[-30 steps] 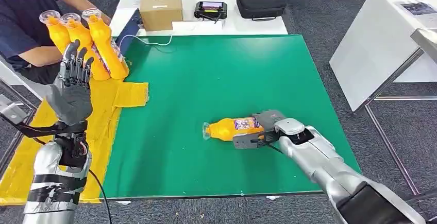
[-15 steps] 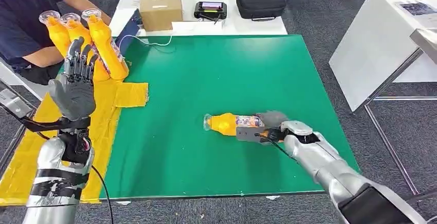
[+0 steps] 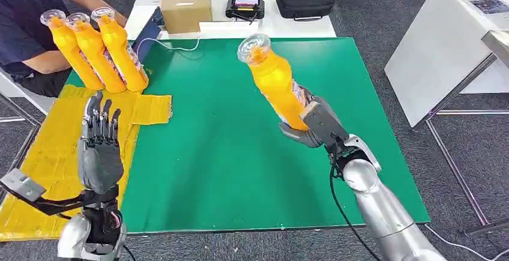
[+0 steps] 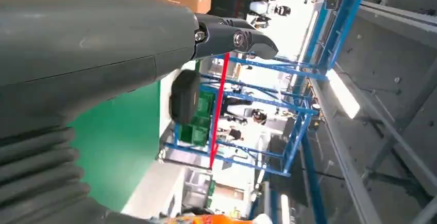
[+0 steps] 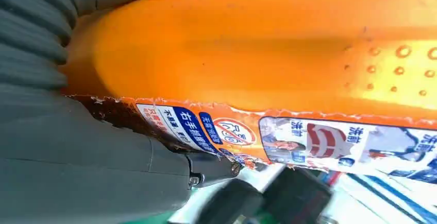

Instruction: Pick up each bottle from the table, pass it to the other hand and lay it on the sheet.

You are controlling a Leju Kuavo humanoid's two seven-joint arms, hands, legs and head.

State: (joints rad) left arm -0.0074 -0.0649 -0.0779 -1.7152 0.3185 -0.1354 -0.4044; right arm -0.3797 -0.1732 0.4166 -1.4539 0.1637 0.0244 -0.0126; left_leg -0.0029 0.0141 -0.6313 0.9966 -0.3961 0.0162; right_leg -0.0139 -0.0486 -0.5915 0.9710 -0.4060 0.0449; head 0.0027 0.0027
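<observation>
Because the orange bottle (image 3: 275,80) is gripped only at its base end by the right hand (image 3: 312,126) and is held tilted above the green mat (image 3: 198,153), cap uppermost, a slip or swing is judged likely during the pass to the left hand (image 3: 99,153), which is raised with fingers apart and holding nothing beside the yellow sheet (image 3: 42,153). That gap between the hands is given by the head view, whereas the torn label edge (image 5: 154,105) under the fingers is revealed by the right wrist view.
</observation>
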